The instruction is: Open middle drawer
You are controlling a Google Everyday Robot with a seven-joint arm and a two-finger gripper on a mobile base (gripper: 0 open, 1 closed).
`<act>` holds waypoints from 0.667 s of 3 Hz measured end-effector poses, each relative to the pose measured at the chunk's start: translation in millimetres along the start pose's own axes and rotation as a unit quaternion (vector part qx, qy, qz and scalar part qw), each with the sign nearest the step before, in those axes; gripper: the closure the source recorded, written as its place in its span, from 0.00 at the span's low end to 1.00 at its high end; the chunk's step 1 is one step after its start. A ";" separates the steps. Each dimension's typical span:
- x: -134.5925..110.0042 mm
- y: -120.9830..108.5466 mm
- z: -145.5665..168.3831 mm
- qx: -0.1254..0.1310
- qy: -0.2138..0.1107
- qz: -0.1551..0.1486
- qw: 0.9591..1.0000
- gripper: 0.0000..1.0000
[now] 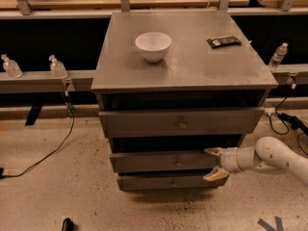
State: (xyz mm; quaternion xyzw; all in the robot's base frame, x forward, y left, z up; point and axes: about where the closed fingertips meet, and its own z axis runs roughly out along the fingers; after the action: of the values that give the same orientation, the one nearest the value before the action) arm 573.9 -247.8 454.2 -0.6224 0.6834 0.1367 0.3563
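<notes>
While gripper sits, fingers apart, at middle drawer end, we judge: reach knob ahead, clamp squarely, pull straight.

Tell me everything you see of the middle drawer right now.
The middle drawer is the second of three: a flat grey front, metal-looking, with a small round knob at its centre. A dark gap shows above it. The open hand is at its right end, one finger near its top edge, the other lower; contact is unclear.
</notes>
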 end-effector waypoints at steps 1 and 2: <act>-3.8 -22.7 21.3 0.001 -0.002 -0.016 1.000 0.31; -0.5 -39.1 49.8 -0.008 0.004 -0.025 1.000 0.32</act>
State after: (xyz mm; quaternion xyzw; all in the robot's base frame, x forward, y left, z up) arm 626.7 -223.4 429.2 -0.6429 0.6679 0.1305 0.3516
